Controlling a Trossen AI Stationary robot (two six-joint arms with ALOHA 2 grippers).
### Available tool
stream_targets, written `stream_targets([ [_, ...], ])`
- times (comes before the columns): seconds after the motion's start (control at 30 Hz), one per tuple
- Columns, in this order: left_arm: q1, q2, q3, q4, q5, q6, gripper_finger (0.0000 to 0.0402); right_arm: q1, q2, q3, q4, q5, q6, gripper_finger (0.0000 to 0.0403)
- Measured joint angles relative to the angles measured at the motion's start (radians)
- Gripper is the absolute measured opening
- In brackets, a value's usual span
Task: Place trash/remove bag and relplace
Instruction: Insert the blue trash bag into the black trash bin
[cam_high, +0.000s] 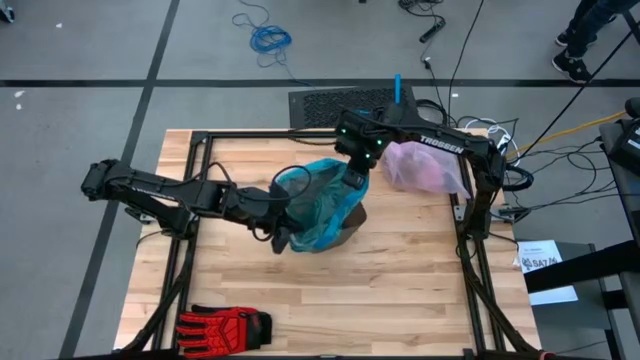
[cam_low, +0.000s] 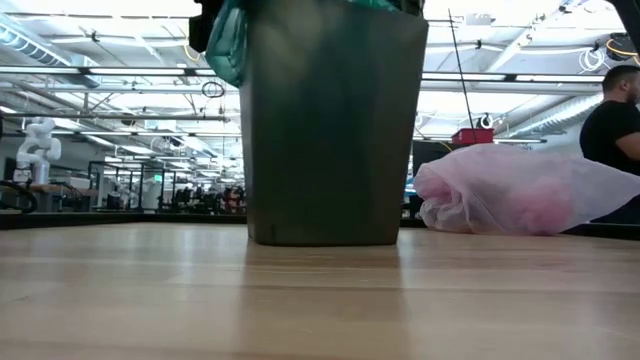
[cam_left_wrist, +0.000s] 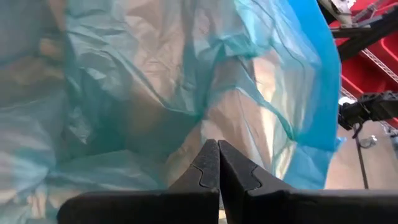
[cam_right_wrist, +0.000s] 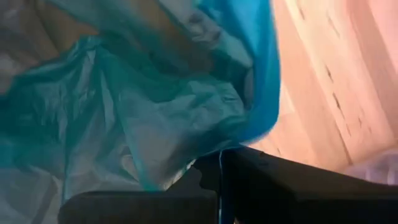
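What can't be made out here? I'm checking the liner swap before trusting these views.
- Bin rim: cut off by the low view's top edge.
- Teal bag inside: hidden by film in both wrist views.
- Pink bag contents: blurred behind translucent plastic.
- Left gripper and right gripper shut; any pinched film hidden.

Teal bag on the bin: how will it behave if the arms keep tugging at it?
Probably floppy: the teal bag hangs in creases and folds over the bin. Likely very light, since light shows through the film. It may slip, being thin and glossy, though the left gripper and right gripper are both shut at it.
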Motion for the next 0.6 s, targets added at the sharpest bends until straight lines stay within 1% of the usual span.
stream_targets([
  [0.17,0.001,0.0,0.0,-0.002,-0.026,-0.001,0.0001,0.018,-0.001,-0.008,-0.033,0.001,0.0,0.0],
  [0.37,0.0,0.0,0.001,-0.008,-0.057,-0.026,0.0001,0.039,-0.002,-0.121,-0.089,0.0,-0.004,0.0],
  [0.47,0.001,0.0,0.001,-0.012,-0.058,-0.027,0.0001,0.066,-0.003,-0.18,-0.102,-0.029,-0.022,0.0],
  [0.53,0.0,0.0,0.001,-0.013,-0.058,-0.027,0.0001,0.086,-0.006,-0.199,-0.096,-0.054,-0.025,0.0],
  [0.6,0.0,0.0,0.001,-0.019,-0.058,-0.027,0.0001,0.102,-0.019,-0.2,-0.087,-0.049,-0.023,0.0],
])
